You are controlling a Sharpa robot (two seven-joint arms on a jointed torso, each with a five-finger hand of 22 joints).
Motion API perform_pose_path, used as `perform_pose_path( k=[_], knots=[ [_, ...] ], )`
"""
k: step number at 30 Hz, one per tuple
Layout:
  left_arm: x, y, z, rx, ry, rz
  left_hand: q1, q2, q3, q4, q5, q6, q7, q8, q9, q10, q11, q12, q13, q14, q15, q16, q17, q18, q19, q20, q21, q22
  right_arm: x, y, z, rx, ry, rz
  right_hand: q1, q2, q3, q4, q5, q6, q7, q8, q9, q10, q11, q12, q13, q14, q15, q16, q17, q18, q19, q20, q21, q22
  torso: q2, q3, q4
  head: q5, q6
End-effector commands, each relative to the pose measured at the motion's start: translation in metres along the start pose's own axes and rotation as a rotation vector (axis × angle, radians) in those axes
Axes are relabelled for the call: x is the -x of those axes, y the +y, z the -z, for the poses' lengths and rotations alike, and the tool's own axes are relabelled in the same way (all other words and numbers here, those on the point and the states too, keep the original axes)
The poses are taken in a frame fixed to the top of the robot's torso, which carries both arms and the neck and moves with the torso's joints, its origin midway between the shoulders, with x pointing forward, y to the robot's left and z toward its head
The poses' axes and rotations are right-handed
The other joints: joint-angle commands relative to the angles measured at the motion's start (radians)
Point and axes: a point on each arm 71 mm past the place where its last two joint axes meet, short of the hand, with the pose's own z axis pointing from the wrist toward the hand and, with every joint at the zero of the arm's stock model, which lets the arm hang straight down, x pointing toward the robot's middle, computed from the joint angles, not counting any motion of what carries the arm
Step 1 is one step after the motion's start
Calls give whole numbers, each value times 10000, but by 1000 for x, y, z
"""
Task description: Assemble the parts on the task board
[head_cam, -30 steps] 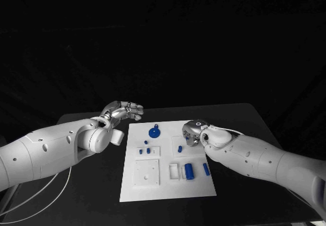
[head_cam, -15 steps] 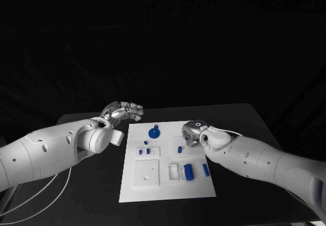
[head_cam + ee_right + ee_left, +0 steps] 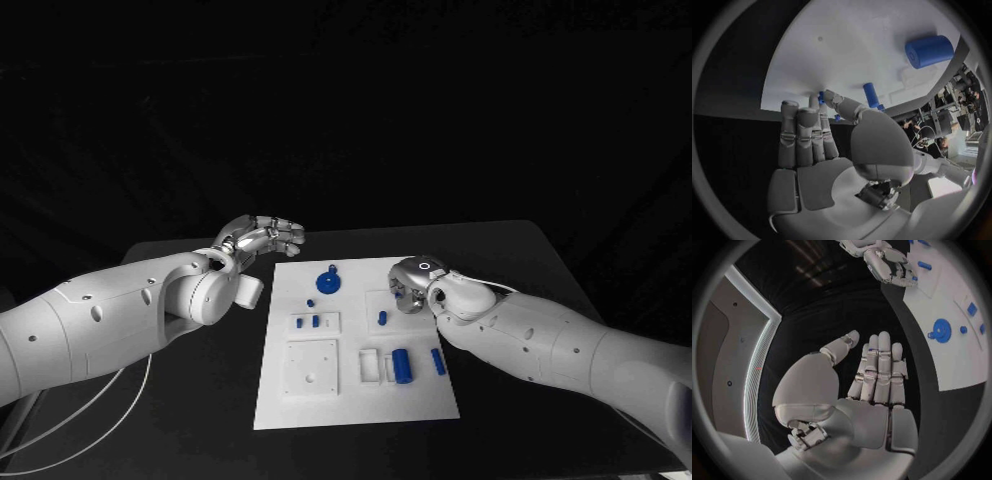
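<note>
While the right hand sits low over the task board, near its far right edge, the main risk is a sideways knock. In the right wrist view its fingers lie straight and close together, tips at the white surface next to a small blue part. I cannot tell whether thumb and finger pinch that part or only touch it; too much is hidden.

Risks from here, as I judge them:
- If the pinch is shallow, the small part could slip or tip as the hand lifts.
- A blue peg lies just beside the thumb; any sweep of the hand could knock it over.
- A fat blue cylinder lies well beyond the fingertips, so it is less exposed.

Orientation: the peg stands upright on the board, with its long axis vertical. The cylinder lies on its side, with its axis crosswise to the fingers. The small part by the fingertips is too hidden to give an axis.

The left hand hovers off the board, beyond its far left corner, holding nothing; its fingers are straight and side by side, the thumb apart. The round blue knob lies on the board between the two hands, nearer the left one.
</note>
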Motion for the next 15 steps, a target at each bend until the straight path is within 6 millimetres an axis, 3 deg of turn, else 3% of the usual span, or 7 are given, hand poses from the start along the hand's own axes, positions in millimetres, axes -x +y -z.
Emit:
perform_pose_path(
  k=[1,15],
  knots=[
    [0,-2,0,-80,0,60,6,65,-37,5,16,-97,5,37,-11,-74,-16,-62,-17,79,-1,-60,11,48,10,44,-51,17,5,-1,2,57,-304,-394,26,-48,69,-14,-55,78,17,69,11,231,20,-13,22,-104,-127,54,10,326,82,-27,58,16,-7,3,-9,13,0],
    [4,-2,1,-66,-76,63,6,65,-39,7,18,-101,7,38,-12,-78,-14,-63,-18,82,-1,-76,29,49,18,44,-55,20,38,-9,12,270,-934,-1614,15,-67,89,18,-56,91,13,70,15,241,16,-18,48,-102,-132,72,13,326,95,-34,75,26,-9,3,-24,42,11]
  ],
)
